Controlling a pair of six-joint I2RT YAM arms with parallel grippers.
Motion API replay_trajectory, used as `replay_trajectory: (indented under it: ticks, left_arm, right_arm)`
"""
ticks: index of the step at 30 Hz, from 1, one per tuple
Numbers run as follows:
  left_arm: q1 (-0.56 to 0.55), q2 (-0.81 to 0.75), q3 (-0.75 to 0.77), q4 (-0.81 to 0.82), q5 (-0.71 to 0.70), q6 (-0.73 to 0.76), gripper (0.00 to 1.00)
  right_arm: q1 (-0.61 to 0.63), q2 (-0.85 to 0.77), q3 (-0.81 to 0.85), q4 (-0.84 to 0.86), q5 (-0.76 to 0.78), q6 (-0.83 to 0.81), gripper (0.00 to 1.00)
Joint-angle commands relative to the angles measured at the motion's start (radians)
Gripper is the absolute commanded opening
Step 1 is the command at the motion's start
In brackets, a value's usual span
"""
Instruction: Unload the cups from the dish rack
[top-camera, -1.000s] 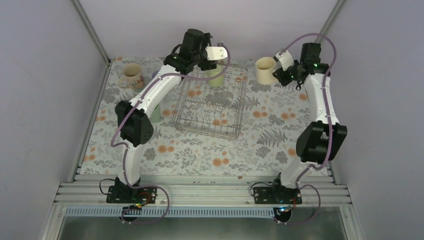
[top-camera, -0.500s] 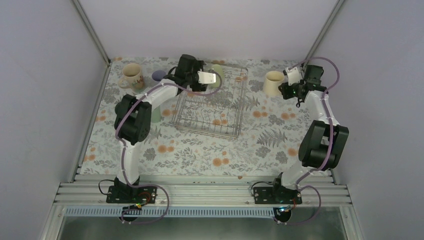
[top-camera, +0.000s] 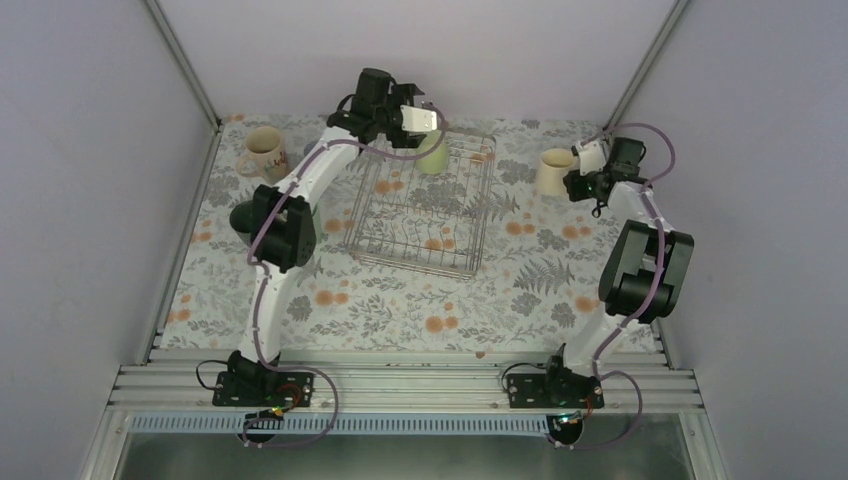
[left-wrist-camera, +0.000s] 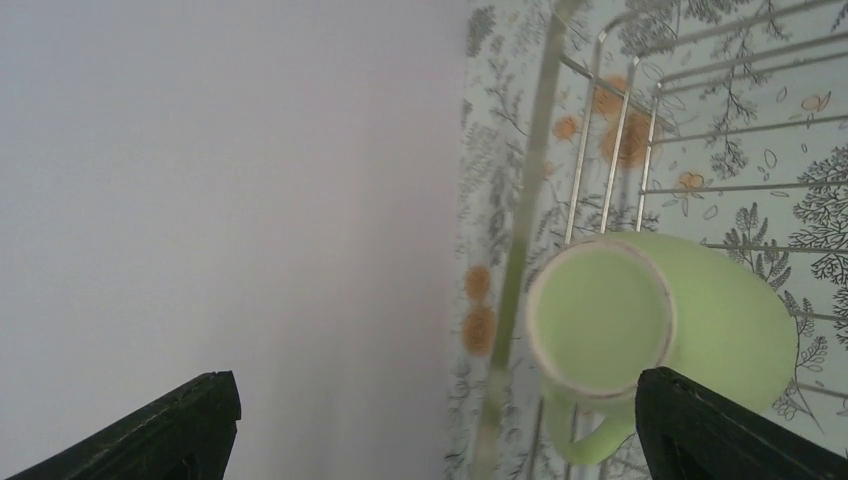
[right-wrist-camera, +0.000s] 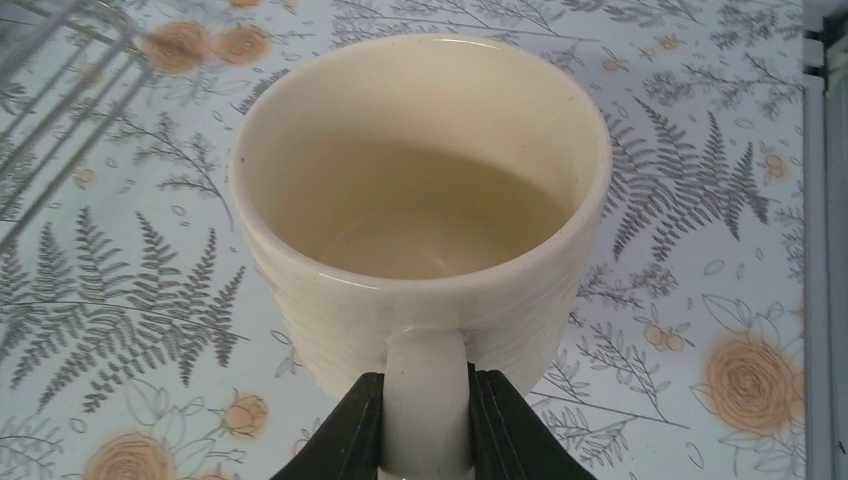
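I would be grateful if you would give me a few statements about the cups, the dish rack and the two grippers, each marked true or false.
1. The right gripper is closed on the handle of the cream ceramic cup. True.
2. The cream cup sits inside the silvery wire dish rack. False: it is outside the rack, to its right, over the floral tablecloth.
3. The left gripper is closed on the pale green mug. False: its fingers are spread wide and hold nothing.
4. The pale green mug is at the far end of the rack. True.
5. The beige mug with markings stands left of the rack. True.
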Motion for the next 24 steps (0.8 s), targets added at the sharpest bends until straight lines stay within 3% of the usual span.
replay_trajectory:
  ticks: [1,10,13,19,24]
  left_arm:
    - [-0.015,0.111,0.074,-0.034,-0.051,-0.003,0.98]
    - [-0.028,0.183,0.137,0.031,-0.127,-0.012,0.99]
    - [-0.024,0.18,0.157,0.005,-0.106,-0.028,0.98]
    - [-0.017,0.086,0.041,0.066,-0.065,-0.027,0.99]
    - [-0.017,0.11,0.11,-0.04,-0.005,-0.009,1.0]
  right_arm:
    - [-0.03,-0.009,-0.002,0.154,-0.001,0.011,0.04]
    - [-0.053,0.023,-0.039,0.202,0.013,0.002,0.04]
    - [-0.064,0.032,-0.042,0.209,0.006,0.005,0.04]
    - [-0.076,0.055,-0.056,0.216,0.006,-0.01,0.04]
    - [-0.09,0.091,-0.059,0.227,0.016,-0.022,0.05]
